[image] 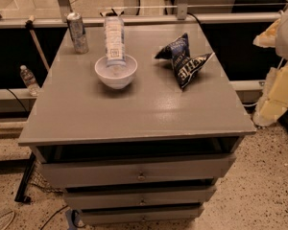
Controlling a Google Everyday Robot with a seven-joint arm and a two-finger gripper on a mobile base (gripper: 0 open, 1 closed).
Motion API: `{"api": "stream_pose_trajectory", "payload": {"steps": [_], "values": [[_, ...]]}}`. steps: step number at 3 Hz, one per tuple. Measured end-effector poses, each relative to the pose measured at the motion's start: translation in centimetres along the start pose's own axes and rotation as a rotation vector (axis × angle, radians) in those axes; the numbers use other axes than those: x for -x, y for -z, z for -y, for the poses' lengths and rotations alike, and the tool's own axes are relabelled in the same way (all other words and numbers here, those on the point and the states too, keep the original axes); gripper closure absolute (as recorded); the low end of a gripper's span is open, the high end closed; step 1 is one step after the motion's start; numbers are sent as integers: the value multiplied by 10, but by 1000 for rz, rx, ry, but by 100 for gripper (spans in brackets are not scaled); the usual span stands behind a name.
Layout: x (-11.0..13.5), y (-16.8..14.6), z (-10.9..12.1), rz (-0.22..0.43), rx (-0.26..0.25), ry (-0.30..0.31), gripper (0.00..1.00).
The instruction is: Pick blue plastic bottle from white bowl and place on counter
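Camera view: blue plastic bottle (114,40) stands cap-down in white bowl (116,81), far-left part of the desk (134,114). Long axis is near upright, base end leaning to the far edge. Hand (278,92) hangs at the frame's right edge, off the desk and well apart from the bottle. It's wide open and empty.

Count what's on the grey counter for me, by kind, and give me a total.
White bowl: 1
Blue plastic bottle, standing in it: 1
Silver can: 1
Dark blue snack bag, crumpled: 1
Total on the counter: 4
The tool is at the picture's right edge, off the counter.
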State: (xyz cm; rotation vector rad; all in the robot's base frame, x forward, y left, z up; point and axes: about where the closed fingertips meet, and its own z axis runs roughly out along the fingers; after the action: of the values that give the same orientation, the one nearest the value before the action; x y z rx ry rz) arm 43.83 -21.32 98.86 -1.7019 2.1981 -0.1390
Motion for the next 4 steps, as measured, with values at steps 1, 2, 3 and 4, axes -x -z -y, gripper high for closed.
{"api": "stream_pose_trajectory", "payload": {"steps": [1, 2, 3, 4], "values": [[0, 0, 0, 0, 0, 0, 0], [6, -3, 14, 29, -7, -9, 0], [25, -15, 44, 95, -6, -30, 0], [56, -31, 79, 189, 1, -108, 0]]}}
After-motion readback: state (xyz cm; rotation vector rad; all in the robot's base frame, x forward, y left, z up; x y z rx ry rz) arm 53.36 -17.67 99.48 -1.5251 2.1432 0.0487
